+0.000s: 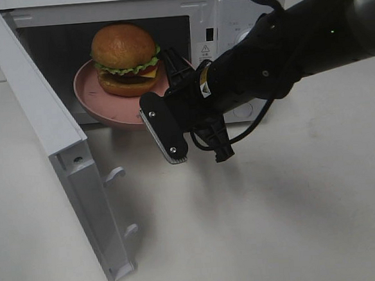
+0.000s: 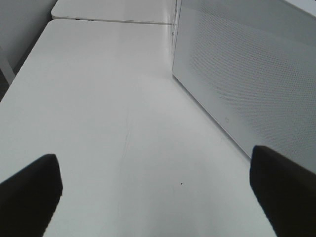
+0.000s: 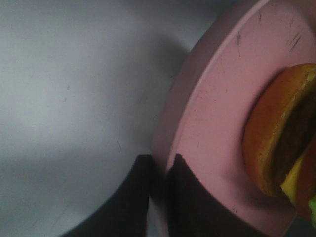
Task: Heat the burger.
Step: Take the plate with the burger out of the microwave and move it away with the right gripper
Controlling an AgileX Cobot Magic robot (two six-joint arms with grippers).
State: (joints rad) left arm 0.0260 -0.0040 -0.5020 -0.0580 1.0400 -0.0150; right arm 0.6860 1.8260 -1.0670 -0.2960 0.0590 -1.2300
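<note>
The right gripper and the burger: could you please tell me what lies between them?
Only bare pink plate. In the right wrist view, the right gripper pinches the plate's rim, and an empty stretch of plate separates its fingers from the burger.

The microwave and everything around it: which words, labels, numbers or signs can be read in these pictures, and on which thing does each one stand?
None can be read.
Microwave: a white sticker with a warning triangle beside the cavity; its print is too small to read.
Control panel: faint grey marks near the knob, too blurred to read.
Right gripper: a small yellow label, illegible.
Burger, pink plate, left wrist view: no text.
</note>
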